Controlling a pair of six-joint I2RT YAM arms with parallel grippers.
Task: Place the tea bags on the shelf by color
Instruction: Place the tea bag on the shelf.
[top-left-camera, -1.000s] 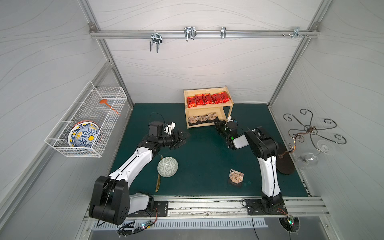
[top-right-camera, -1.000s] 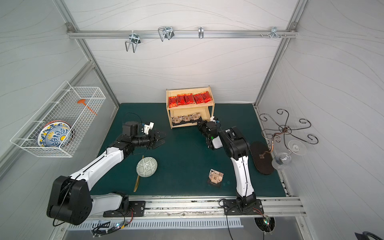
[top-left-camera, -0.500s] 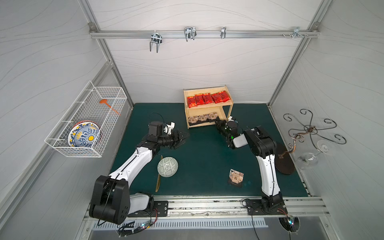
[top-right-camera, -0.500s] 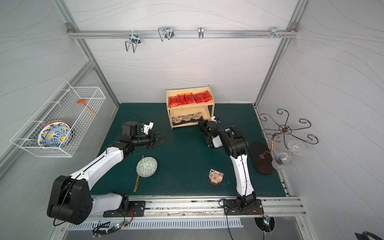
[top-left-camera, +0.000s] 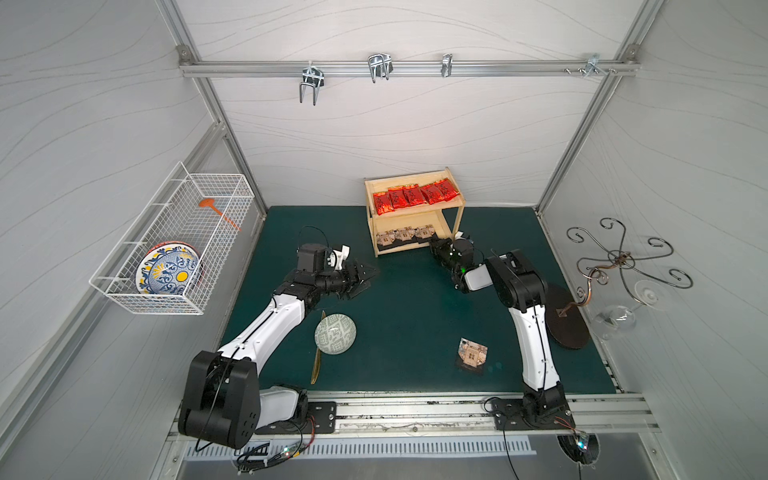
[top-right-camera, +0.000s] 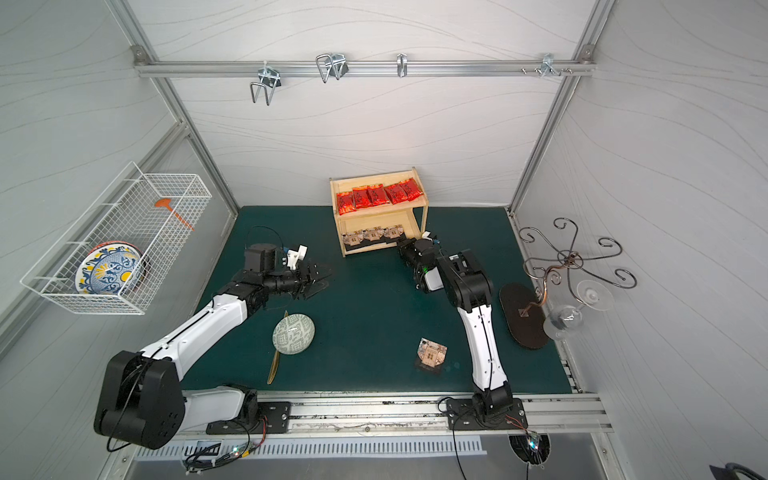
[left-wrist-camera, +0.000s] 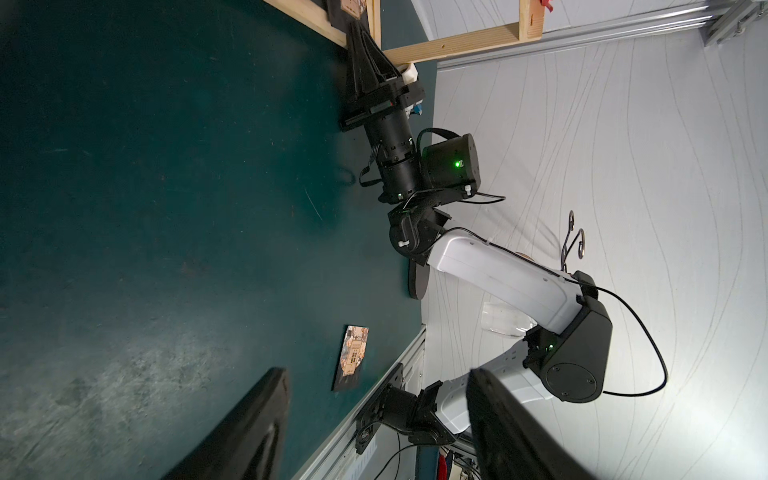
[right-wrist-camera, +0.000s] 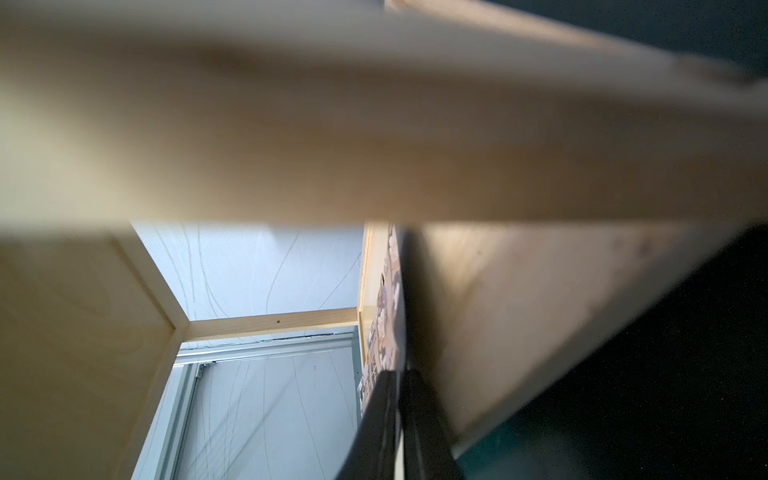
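Five red sachets sit on the top tier of the shelf: shiny crinkled foil, rectangular, dark print. They lie side by side in a left-right row, long axes running near-far, the right ones fanned a little. Shelf is light pine, two tiers, open front, raised rims, at the far centre of the dark green matte surface.

Lower tier holds tan pouches in a row, with window-like print and dark bases toward the near front edge. The rightmost tan pouch shows edge-on in the right wrist view, thin and flat. Its edge runs into the right pincer, whose black fingers are closed down to a thin slit on it at the right end of the lower tier.

One loose tan pouch lies flat on the surface, near right, well apart from the shelf. Its long axis is roughly near-far, dark base at the near end.

Left pincer is open, its black wedge-shaped fingers spread and holding nothing. It hangs over the surface left of the shelf, pointing right.
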